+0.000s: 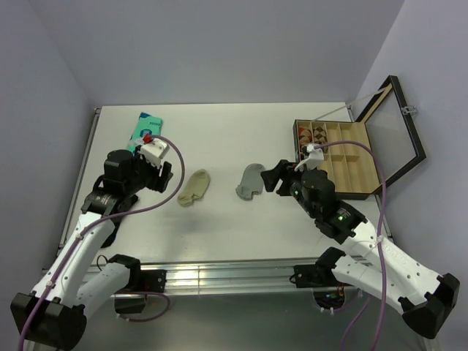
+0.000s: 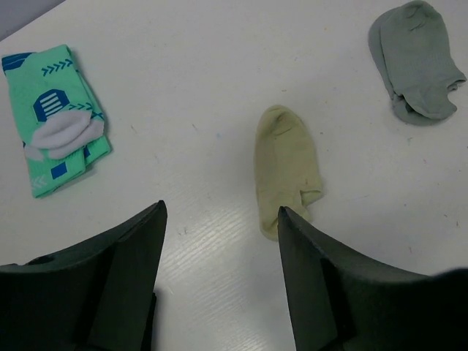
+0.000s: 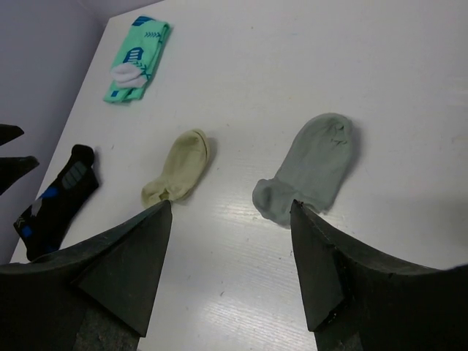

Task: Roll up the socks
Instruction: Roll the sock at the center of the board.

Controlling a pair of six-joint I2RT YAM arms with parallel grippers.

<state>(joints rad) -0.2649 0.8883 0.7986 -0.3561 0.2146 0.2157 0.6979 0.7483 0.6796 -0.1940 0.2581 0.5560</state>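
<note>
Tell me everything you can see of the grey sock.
The grey sock is a small, soft fabric ankle sock lying flat and unrolled on the white table. Its toe is rounded, and its cuff end is slightly bunched and points toward the near edge. Only the table touches it; the open right gripper hovers close, apart.

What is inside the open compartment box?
The dark-framed tan compartment box holds small reddish-white items in far-left cells; other cells look empty. The right arm hides its near-left corner.
</note>
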